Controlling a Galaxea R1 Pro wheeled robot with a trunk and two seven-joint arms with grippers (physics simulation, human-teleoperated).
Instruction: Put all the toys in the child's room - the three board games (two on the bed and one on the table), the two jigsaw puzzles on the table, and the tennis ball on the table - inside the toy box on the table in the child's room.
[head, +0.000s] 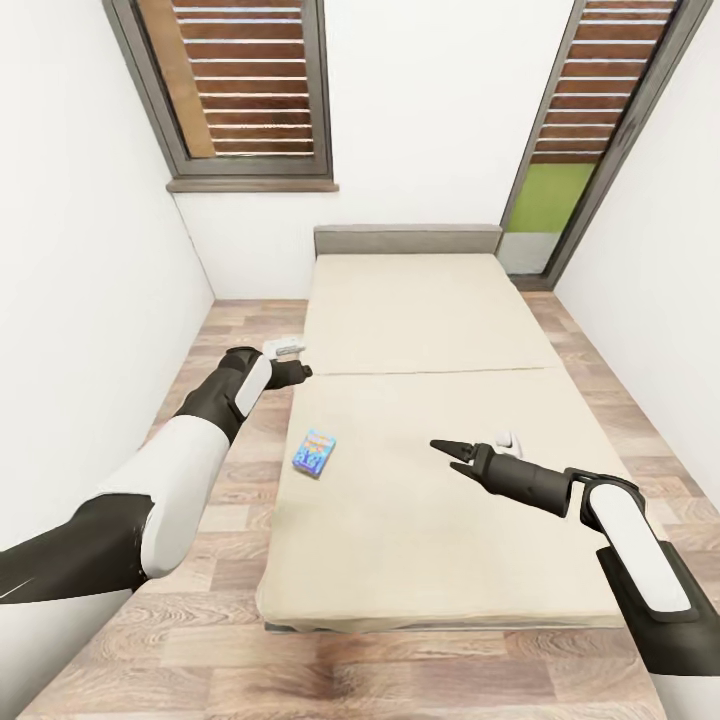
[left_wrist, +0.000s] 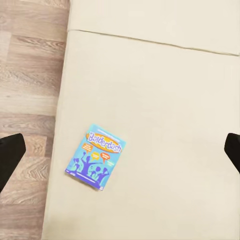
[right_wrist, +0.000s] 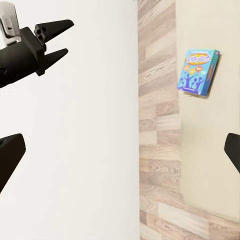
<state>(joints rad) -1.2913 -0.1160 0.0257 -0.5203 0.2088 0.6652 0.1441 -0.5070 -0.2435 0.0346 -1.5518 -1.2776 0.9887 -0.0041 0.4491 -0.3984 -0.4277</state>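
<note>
A small blue board game (head: 314, 452) lies flat on the beige mattress of the bed (head: 430, 330), close to its left edge. In the left wrist view it is a blue "Balderdash" box (left_wrist: 96, 156). My left gripper (head: 298, 372) hangs open above the bed's left edge, a little beyond the box, with nothing between its fingers (left_wrist: 10, 155). My right gripper (head: 447, 452) is open over the middle of the mattress, pointing left toward the box from a few box-widths away. The right wrist view takes in the box (right_wrist: 198, 71) and the open left gripper (right_wrist: 56, 40).
A low grey headboard (head: 408, 240) closes the far end of the bed. White walls stand close on both sides. A strip of wood plank floor (head: 230, 480) runs along the bed's left and front. A slatted window (head: 245, 80) and a tall glazed door (head: 590, 140) are at the back.
</note>
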